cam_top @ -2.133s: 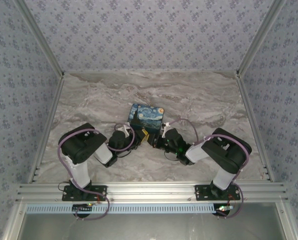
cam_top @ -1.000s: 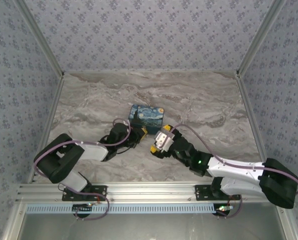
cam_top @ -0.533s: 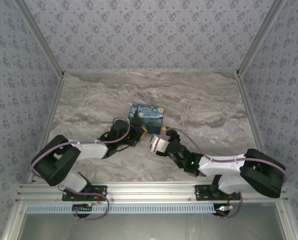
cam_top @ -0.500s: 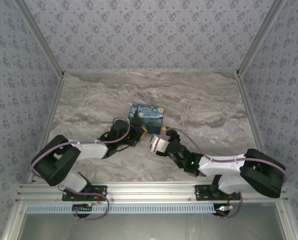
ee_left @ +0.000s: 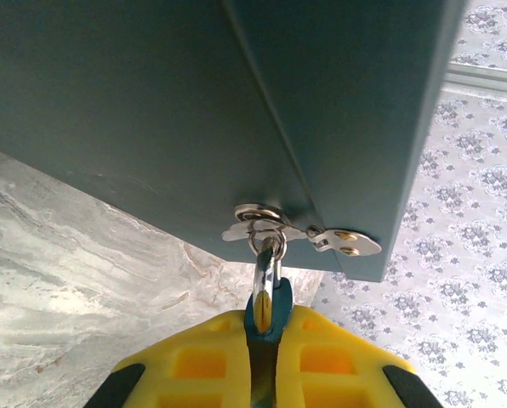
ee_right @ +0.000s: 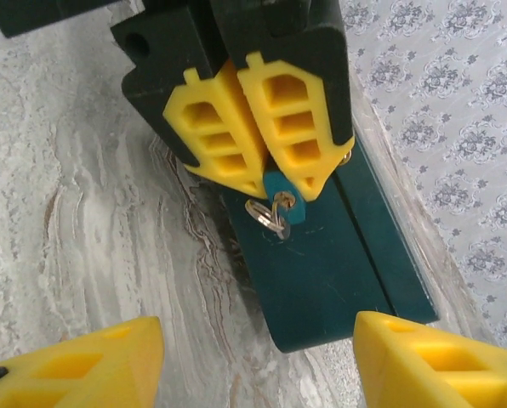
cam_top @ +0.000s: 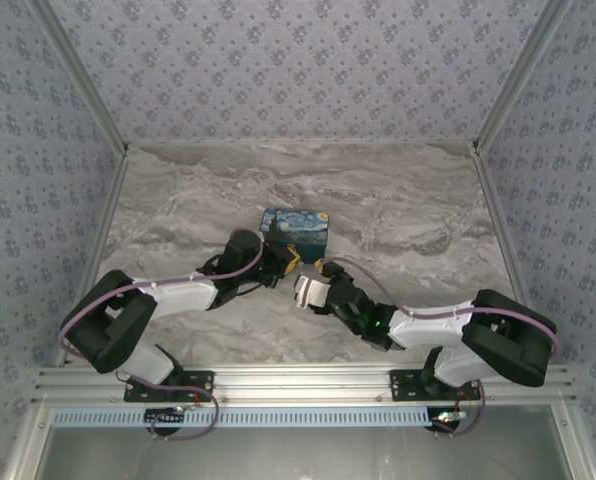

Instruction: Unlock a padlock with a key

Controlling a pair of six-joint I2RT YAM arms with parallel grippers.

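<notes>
Left end effector (ee_left: 267,327) is clamped on the padlock (ee_left: 266,276), its shackle running straight out from the fingers through the hasp (ee_left: 304,234) of the box (ee_left: 151,127) on the bench (ee_left: 58,255). Right end effector (ee_right: 258,327) hangs with fingers apart, the padlock dead ahead and near. Since two seconds ago, both arms have risen a little, and the right has swung in toward the padlock.

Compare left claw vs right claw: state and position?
Left claw is shut on the padlock; right claw is open, holding nothing. Left claw sits at the box; right claw hangs apart, facing it. Both are yellow-tipped and point at the padlock.
</notes>
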